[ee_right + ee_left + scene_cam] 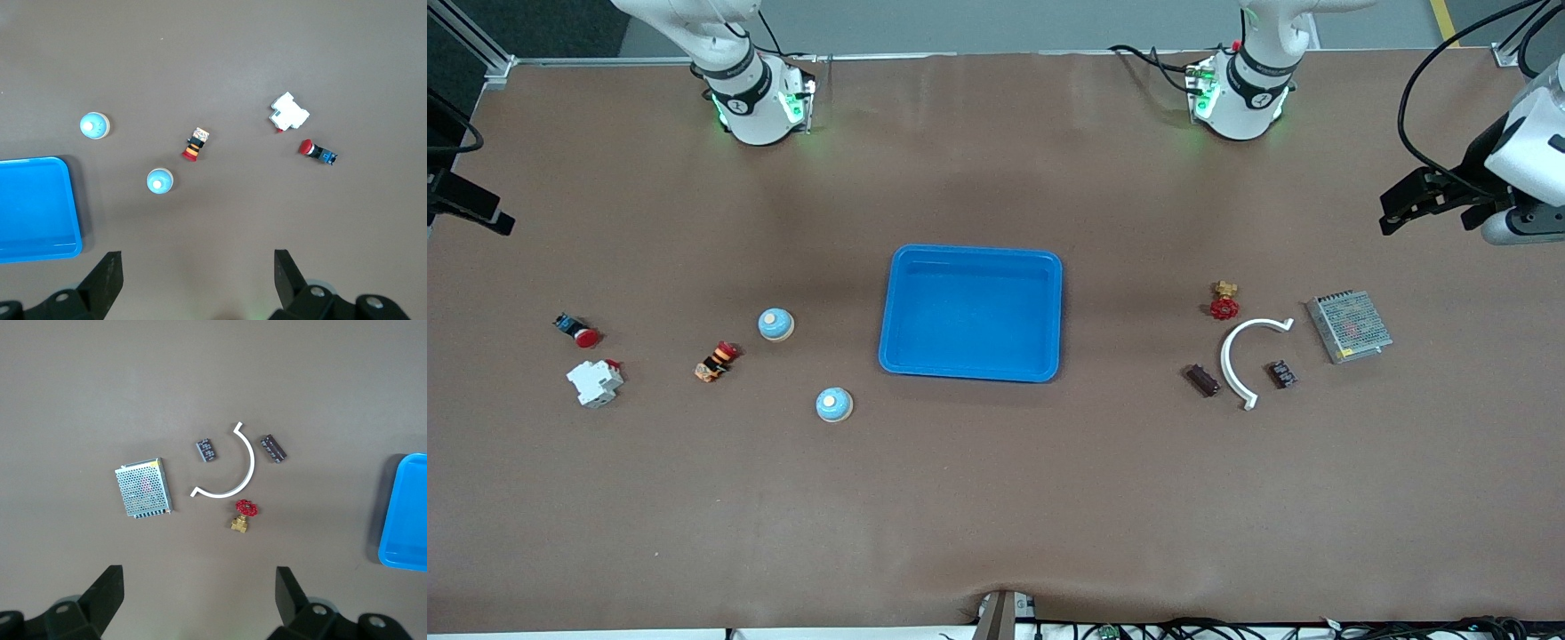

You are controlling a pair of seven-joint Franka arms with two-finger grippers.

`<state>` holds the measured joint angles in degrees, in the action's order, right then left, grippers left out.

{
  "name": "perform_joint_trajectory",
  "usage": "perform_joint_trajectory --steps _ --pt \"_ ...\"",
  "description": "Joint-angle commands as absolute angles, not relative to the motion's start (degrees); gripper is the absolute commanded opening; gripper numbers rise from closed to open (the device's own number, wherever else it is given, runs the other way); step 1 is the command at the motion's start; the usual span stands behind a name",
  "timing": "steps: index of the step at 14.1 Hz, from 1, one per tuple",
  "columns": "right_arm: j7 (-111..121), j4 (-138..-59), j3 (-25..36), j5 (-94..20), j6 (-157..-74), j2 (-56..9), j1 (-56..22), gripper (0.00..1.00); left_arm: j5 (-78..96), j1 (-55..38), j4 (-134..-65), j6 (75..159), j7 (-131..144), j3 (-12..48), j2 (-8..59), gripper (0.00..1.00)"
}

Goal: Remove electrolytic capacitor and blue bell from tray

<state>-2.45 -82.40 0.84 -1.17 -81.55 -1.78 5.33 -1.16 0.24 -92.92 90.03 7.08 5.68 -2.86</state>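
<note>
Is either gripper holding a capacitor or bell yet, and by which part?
Nothing is held. The left gripper and right gripper are both open and empty, up over bare table; capacitors and bells lie untouched.

Two blue bells (94, 125) (160, 181) beside a blue tray (40, 208), right gripper (193, 280) jaws wide apart above the table.
</note>
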Motion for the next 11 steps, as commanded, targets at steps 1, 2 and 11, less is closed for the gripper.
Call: perform_joint_trajectory --steps 1,2,11 --pt "-2.55 -84.64 0.44 -1.23 -82.44 0.26 5.63 1.0 -0.09 0.7 -92.46 89.38 7.12 6.68 -3.16 1.0" --pt "-2.55 -84.64 0.44 -1.23 -82.44 0.26 5.63 1.0 -0.09 0.7 -92.46 89.21 7.21 6.68 -3.25 1.0" --pt "-2.64 -85.43 0.44 -1.23 -83.41 0.18 5.45 1.0 -0.09 0.7 -92.55 88.77 7.29 6.68 -3.16 1.0"
